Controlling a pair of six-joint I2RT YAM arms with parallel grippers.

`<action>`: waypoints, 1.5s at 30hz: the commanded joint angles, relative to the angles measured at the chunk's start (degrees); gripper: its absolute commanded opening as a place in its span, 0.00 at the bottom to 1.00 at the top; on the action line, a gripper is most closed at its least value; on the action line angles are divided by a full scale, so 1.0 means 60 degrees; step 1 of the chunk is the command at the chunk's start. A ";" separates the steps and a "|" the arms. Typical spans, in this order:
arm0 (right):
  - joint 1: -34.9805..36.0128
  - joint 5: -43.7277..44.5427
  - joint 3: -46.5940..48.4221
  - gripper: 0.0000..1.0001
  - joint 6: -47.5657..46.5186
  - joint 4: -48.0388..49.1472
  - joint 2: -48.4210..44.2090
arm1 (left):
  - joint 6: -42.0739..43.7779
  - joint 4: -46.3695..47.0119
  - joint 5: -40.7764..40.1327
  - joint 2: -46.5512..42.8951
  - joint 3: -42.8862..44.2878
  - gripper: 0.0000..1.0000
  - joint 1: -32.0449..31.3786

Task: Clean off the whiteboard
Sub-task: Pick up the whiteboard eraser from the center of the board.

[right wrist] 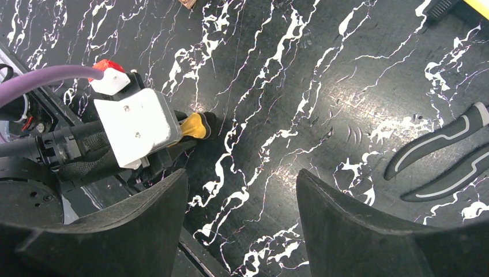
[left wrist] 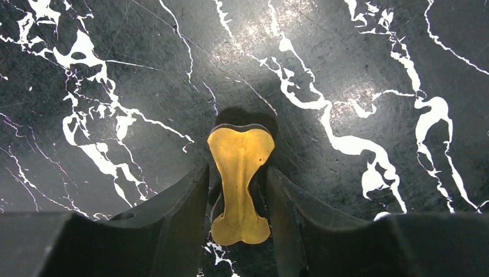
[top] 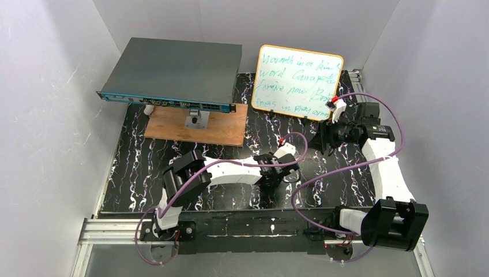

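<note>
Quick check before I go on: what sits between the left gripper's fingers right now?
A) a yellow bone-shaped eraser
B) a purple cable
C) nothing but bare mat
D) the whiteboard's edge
A: in the left wrist view the yellow bone-shaped eraser lies on the black marbled mat, its narrow waist between the fingers of the left gripper. They do not clamp it yet.

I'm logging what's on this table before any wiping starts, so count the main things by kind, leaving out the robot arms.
White rectangular whiteboard with yellow-orange frame and green writing: 1
Yellow bone-shaped eraser: 1
Dark-grey flat box: 1
Brown wooden board: 1
Black tool with two grey-striped handles: 1
Total: 5
</note>
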 commanded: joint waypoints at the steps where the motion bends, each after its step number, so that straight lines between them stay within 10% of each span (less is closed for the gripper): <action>1: -0.0063 -0.0225 0.0027 0.74 0.0023 0.0134 -0.0101 | -0.0001 -0.0044 0.0197 -0.0015 0.0248 0.41 0.0100; 18: -0.0129 -0.0060 0.0002 0.75 -0.0056 0.0128 -0.0048 | 0.0154 0.0808 0.0854 -0.0613 -0.0641 0.08 0.0193; 32: -0.0953 -0.0382 0.0018 0.76 0.0177 0.1148 -0.0844 | -0.0076 0.6221 0.2854 -0.6970 -0.7195 0.00 0.1013; 36: -0.0947 0.0222 0.0199 0.94 0.0941 0.2819 -0.0700 | -0.0319 0.6592 0.2773 -0.8962 -0.8516 0.00 0.1227; 45: -0.2313 -0.1418 0.4401 0.72 0.1675 0.1276 0.4392 | -0.0139 0.7606 0.3355 -1.2273 -1.0879 0.00 0.1529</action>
